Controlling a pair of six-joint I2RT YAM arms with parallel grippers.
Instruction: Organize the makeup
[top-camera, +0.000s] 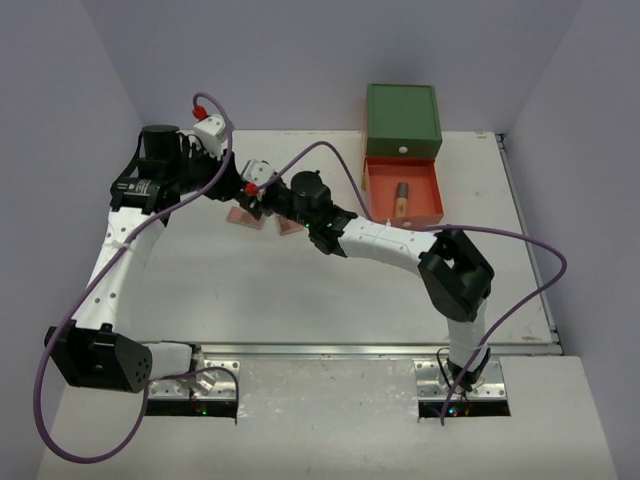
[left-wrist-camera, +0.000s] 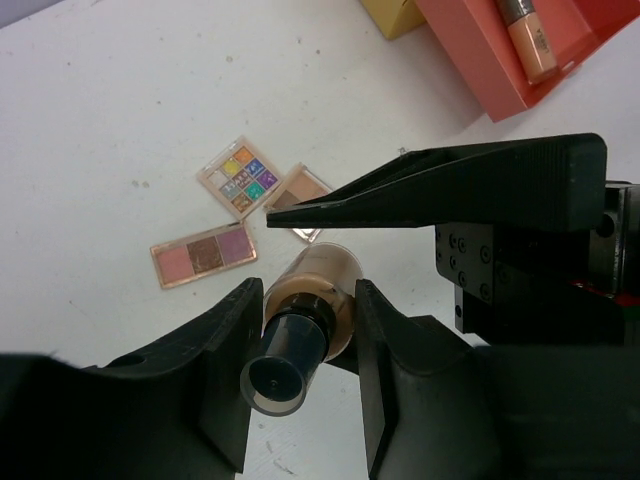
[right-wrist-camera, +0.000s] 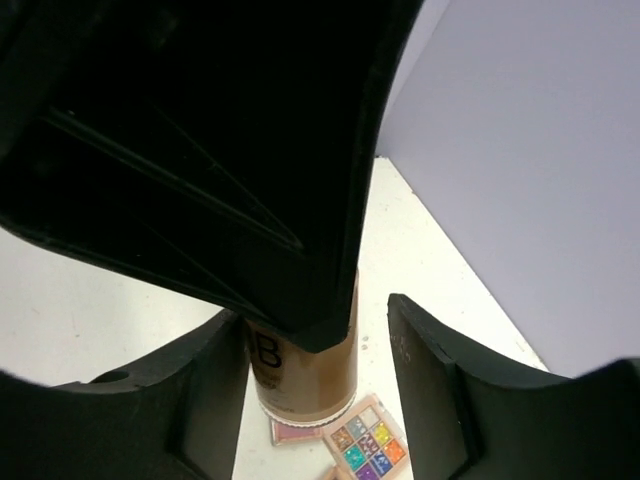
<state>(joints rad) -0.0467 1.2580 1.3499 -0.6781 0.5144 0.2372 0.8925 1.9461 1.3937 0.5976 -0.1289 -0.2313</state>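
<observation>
Left wrist view shows the left gripper (left-wrist-camera: 308, 300) pinching a tan bottle (left-wrist-camera: 322, 278) by its sides, its dark cap (left-wrist-camera: 275, 375) toward the camera, held over the table (left-wrist-camera: 120, 120). Beneath lie a rainbow palette (left-wrist-camera: 240, 177), a tan palette (left-wrist-camera: 298, 185) partly crossed by a black finger (left-wrist-camera: 450, 185) of the other arm, and a striped palette (left-wrist-camera: 204, 255) in pink, brown and purple. This view shows most clearly all three, and a second bottle (left-wrist-camera: 528, 35) lying in the orange drawer (left-wrist-camera: 470, 60).

Right wrist view adds the right gripper (right-wrist-camera: 315, 320), spread around the same bottle: one finger (right-wrist-camera: 200, 400) is close at its side, while the other stands apart across a gap.

Top view alone shows both grippers meeting mid-table above the palettes, left of the open drawer, which juts from under the green chest (top-camera: 402, 115).
</observation>
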